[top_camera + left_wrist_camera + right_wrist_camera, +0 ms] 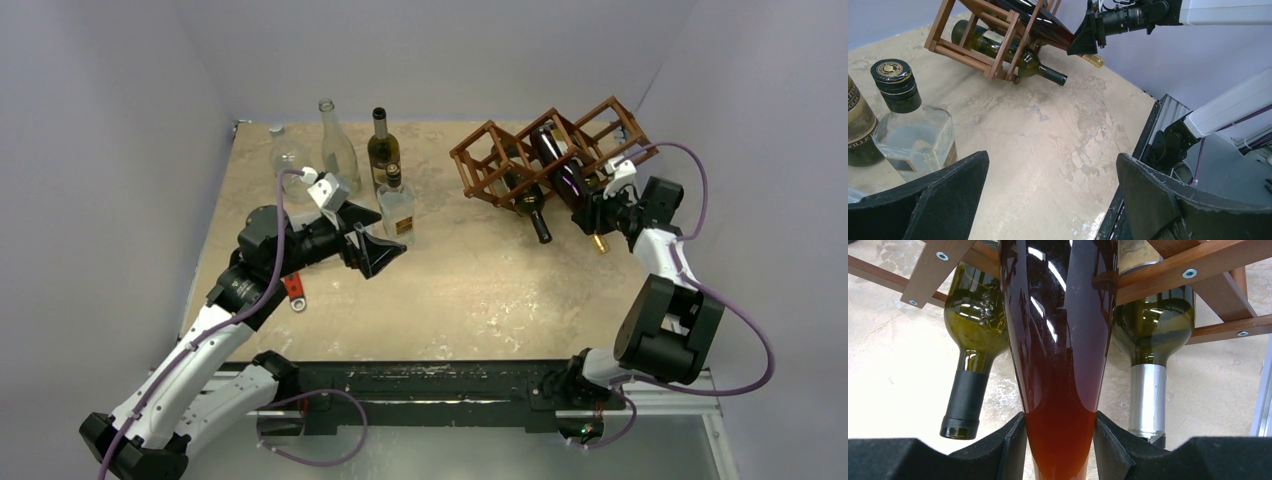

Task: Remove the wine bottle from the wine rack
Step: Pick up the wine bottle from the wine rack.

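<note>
Top external view: left gripper (pixel 383 252) hangs wide open beside a clear bottle (pixel 397 212). The dark bottle (pixel 556 160) lies in an upper cell of the rack (pixel 478 152), its neck clenched by the right gripper (pixel 592 212). Smooth glass (and tapered) may slip from the pads (pixel 1008 450); a crooked pull may drag the rack.

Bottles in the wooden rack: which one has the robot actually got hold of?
The dark reddish-brown bottle in the middle: the right arm's jaws pinch its neck. The black-capped green bottle and the silver-capped green bottle beside it lie untouched.
</note>
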